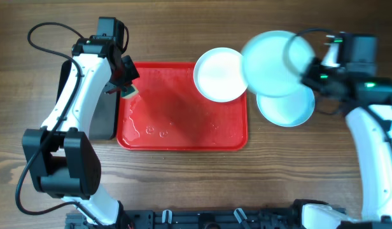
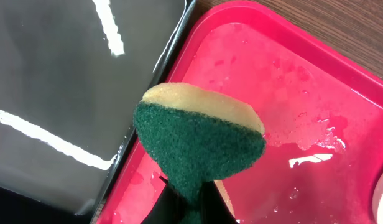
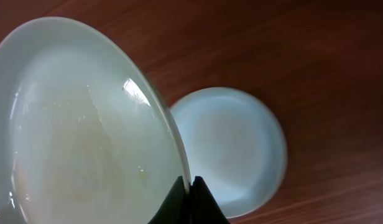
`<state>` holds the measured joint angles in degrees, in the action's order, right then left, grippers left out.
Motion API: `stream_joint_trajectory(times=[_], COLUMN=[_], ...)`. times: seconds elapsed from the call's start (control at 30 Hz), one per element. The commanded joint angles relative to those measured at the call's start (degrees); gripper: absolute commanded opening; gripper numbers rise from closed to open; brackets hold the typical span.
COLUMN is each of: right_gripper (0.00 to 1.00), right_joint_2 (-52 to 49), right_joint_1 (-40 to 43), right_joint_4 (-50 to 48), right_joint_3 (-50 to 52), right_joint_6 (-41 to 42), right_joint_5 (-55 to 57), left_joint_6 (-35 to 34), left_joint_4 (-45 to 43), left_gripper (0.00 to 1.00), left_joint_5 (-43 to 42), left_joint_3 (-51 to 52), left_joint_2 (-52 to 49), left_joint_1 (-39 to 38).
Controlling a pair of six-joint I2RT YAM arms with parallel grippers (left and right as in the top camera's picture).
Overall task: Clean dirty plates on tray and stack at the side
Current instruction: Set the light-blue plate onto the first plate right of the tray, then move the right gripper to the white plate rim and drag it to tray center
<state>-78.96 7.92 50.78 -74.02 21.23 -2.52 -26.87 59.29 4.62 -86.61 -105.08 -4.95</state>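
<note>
The red tray [image 1: 183, 137] lies mid-table, wet, with no plate flat inside it. A white plate [image 1: 219, 74] rests on its top right corner. My right gripper [image 1: 308, 69] is shut on the rim of a pale turquoise plate [image 1: 275, 62] and holds it in the air; in the right wrist view the plate [image 3: 79, 124] fills the left half, pinched between the fingers [image 3: 190, 186]. A second turquoise plate [image 1: 286, 105] lies on the table below it and also shows in the right wrist view [image 3: 232, 146]. My left gripper [image 1: 127, 84] is shut on a green and yellow sponge [image 2: 201, 140] above the tray's top left corner [image 2: 291, 106].
A black tray [image 1: 102, 117] lies against the red tray's left side and also shows in the left wrist view [image 2: 67, 93]. Water drops lie on the red tray's floor [image 1: 154, 130]. Bare wood table surrounds the trays.
</note>
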Motion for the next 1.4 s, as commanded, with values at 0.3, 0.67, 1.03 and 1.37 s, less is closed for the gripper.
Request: stream_joint_trajectory(times=[0.3,0.67,1.03,1.37], right_gripper=[0.04,0.33,0.43,0.36], right_joint_2=[-14.88,-19.96,-18.88,-26.82], right_joint_1=[9.94,9.51,-17.05,-26.45], right_joint_4=[-1.84,-3.08,-12.07,-14.27], right_joint_3=[6.6,5.77,2.03,2.03], right_joint_6=[-1.53,-2.91,3.19,10.95], right_joint_5=[-2.43,-12.39,-2.32,1.62], left_joint_6=[0.72,0.72,0.7,0.7], left_joint_4=[-0.72,-0.79,-0.74,-0.7], left_gripper=[0.04,0.04,0.04,0.04], left_joint_5=[-0.31,-0.31,-0.33,-0.33], left_joint_3=[0.37,0.37,0.37,0.37], left_joint_2=[-0.42,-0.42,-0.42,-0.42], left_joint_1=[0.31,0.31,0.31,0.31])
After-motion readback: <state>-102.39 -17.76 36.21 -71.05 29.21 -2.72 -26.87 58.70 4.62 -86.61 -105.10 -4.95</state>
